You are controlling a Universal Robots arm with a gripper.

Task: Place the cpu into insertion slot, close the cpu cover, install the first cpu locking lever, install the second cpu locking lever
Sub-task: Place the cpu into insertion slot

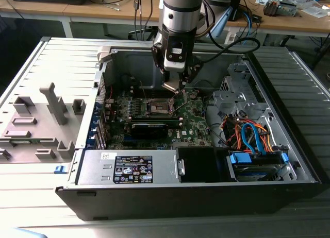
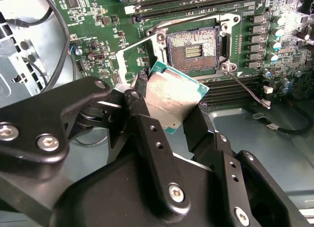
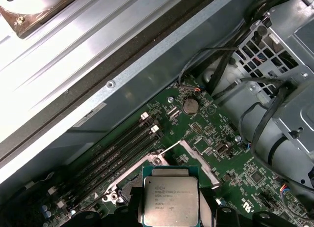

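One chip, firmly clamped: the gripper (image 1: 172, 86) pinches the cpu (image 2: 174, 97) by two opposite edges. I'd say that's the right hold. It looks light, stiff and thin, and I wouldn't want its underside or the insertion slot (image 2: 192, 50) contacts to take a knock. In the exterior view the arm drops straight down from top centre into the open case (image 1: 180, 202). The chip hangs just above the slot near mid-frame, not seated yet. The cpu cover (image 2: 139, 44) stands flipped open.
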